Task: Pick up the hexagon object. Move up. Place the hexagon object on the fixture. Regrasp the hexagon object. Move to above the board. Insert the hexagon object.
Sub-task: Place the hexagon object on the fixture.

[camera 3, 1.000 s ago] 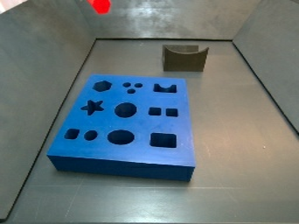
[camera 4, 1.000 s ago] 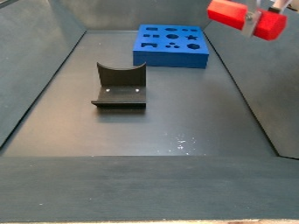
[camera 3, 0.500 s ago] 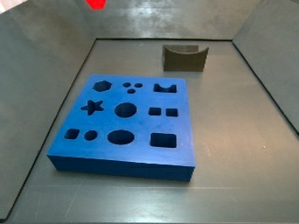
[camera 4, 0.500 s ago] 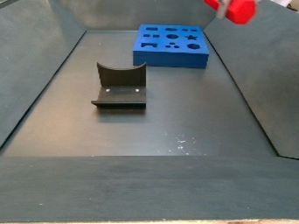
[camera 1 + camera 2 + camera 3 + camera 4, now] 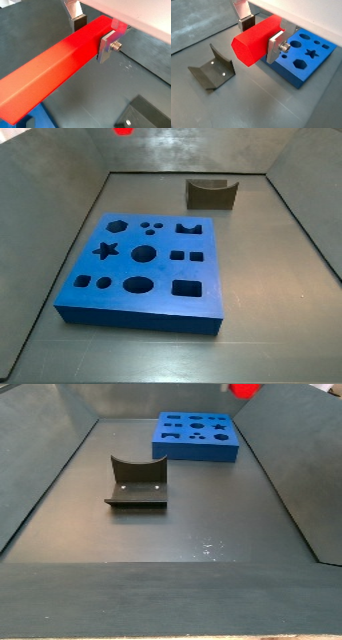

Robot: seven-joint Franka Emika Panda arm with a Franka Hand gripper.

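A dark grey walled floor carries the board (image 5: 147,263) at centre frame and the fixture (image 5: 211,194) toward the upper right in a side view. In both wrist views the gripper (image 5: 262,36) clamps the hexagon object (image 5: 254,42) between its fingers (image 5: 276,48), high above the floor; only a red sliver shows at the top edge in both side views.

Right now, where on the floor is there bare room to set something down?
The dark floor is bare in front of the dark L-shaped fixture and between it and the thick blue board. The gripper holds the red hexagon peg high above.
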